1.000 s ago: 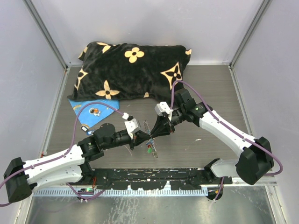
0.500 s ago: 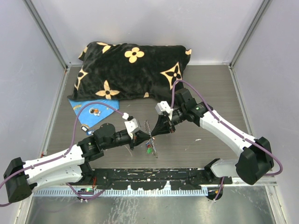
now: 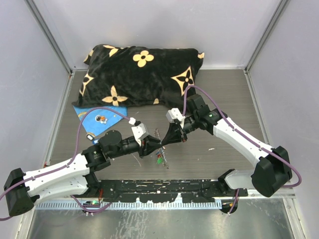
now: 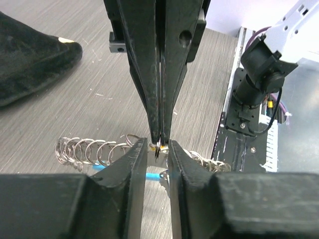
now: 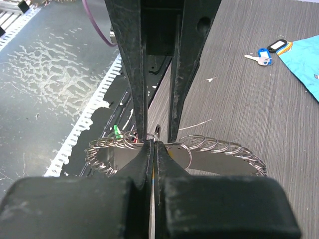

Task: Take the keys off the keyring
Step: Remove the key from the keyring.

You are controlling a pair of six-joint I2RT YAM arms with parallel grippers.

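The keyring (image 3: 158,137) is a grey chain of wire loops (image 4: 82,150) held well above the table between both grippers. A key's light-blue head (image 4: 152,175) shows below the left fingers. My right gripper (image 5: 153,144) is shut on one small loop of the keyring (image 5: 157,131). My left gripper (image 4: 158,147) stands slightly open, its jaws on either side of the right fingertips (image 4: 149,99). The keys (image 3: 159,159) hang under the chain, and a green head (image 5: 116,131) shows in the right wrist view.
A black pillow (image 3: 142,74) with gold flowers lies at the back. A blue sheet (image 3: 97,119) lies left of the arms. Two loose tagged keys (image 5: 260,56) lie on the table near it. A black rail (image 3: 159,188) runs along the near edge.
My right gripper has closed onto a loop of the keyring. My left gripper has gone from shut to slightly open and edged toward the right fingertips.
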